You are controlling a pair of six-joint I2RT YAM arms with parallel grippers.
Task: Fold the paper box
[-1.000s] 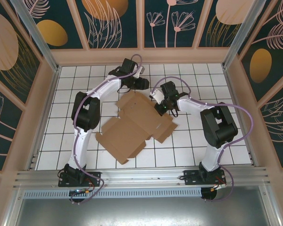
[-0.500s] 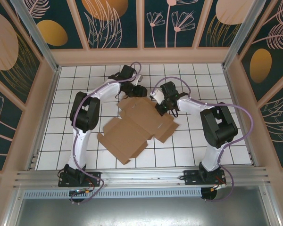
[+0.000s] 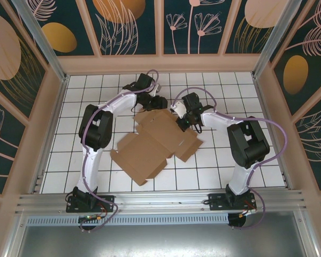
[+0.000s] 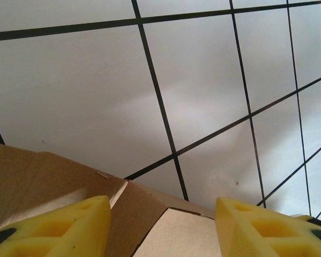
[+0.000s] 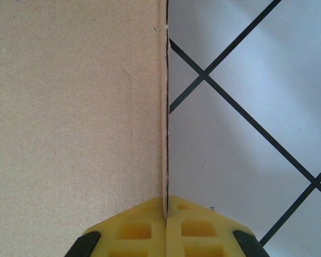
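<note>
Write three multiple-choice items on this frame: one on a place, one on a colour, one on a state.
1. Where is the left gripper?
A. At the far edge of the paper box
B. Over the near left corner of the table
C. Beside the right arm's base

2. What colour are the gripper fingers?
A. Red
B. Yellow
C. Blue

3. What state is the right gripper in?
A. Wide open above bare tiles
B. Shut on an edge of the paper box
C. Shut on a cable

Answers:
1. A: in the top view the left gripper sits at the far edge of the paper box.
2. B: the left wrist view shows yellow fingers.
3. B: in the right wrist view the right gripper has its fingers together, with a cardboard edge running into the seam between them.
</note>
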